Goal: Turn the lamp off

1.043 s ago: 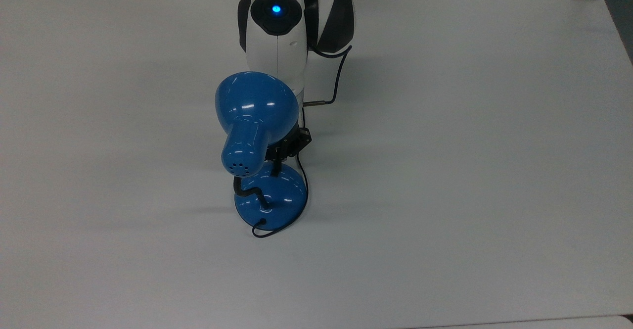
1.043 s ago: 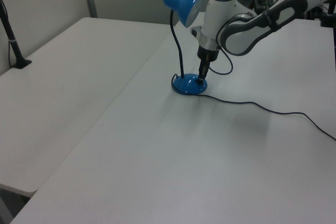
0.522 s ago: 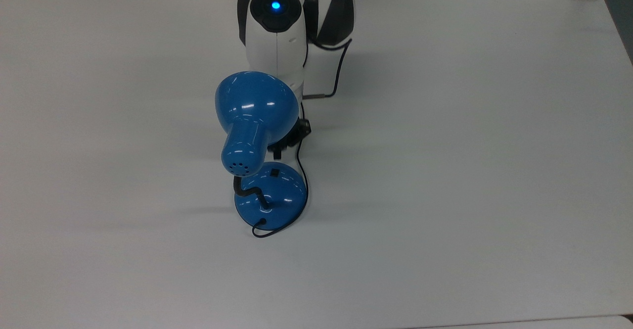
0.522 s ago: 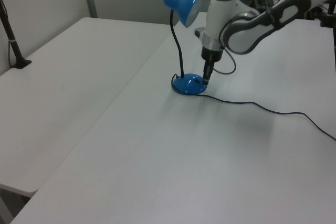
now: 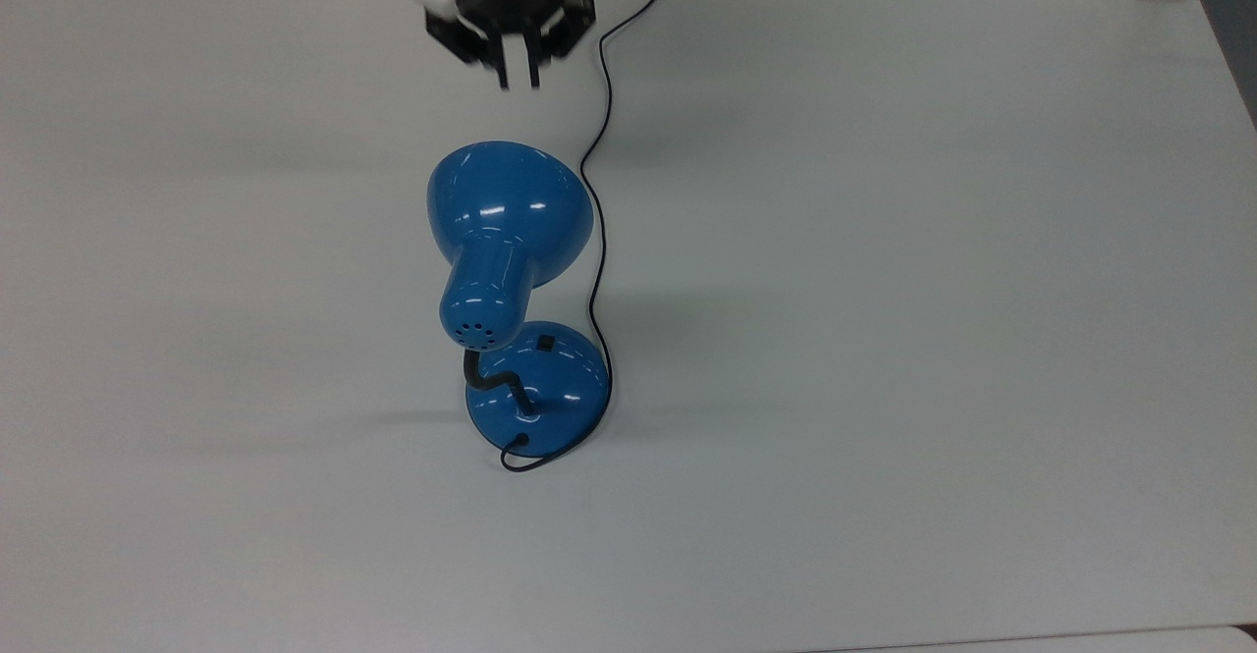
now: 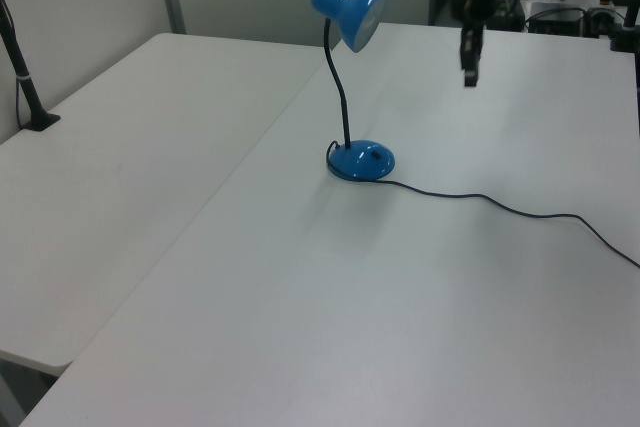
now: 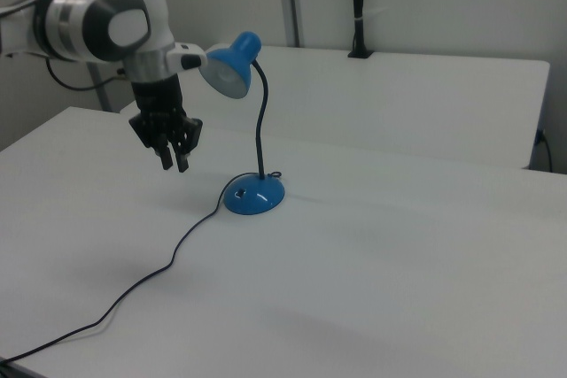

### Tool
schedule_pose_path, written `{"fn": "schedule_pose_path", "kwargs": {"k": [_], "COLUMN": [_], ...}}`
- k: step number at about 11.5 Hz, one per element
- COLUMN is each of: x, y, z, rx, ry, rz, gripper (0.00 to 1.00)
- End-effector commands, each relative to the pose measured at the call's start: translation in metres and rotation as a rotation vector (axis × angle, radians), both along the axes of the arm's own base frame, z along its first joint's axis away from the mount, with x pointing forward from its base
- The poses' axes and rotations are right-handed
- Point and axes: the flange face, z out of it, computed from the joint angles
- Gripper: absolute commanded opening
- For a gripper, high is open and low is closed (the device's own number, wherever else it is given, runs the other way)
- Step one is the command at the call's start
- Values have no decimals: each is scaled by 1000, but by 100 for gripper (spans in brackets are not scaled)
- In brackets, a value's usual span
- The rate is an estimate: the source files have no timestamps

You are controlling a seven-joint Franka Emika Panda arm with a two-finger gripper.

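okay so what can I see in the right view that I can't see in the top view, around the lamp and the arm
Right view alone: the pale inside of the lamp's shade, the neck as a tall upright curve, and the robot arm's white and grey joint above the gripper, which hangs above the table, off the lamp.

Top view alone: the vent holes in the shade's cap.

Both: the blue lamp, the black switch on its base, the cord and the white table.
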Motion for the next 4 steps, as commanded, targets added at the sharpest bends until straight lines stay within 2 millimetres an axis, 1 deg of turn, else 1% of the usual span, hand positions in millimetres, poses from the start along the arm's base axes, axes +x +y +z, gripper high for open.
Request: {"fn": "schedule_pose_path", "kwargs": {"k": [1, 2, 4], "x": [-17, -17, -14], "y": [-24, -28, -35], "z": [44, 49, 54], "rx": [-53, -57, -60], "ry": [5, -6, -8], "rz": [-167, -201, -216], "gripper": [100, 100, 100]}}
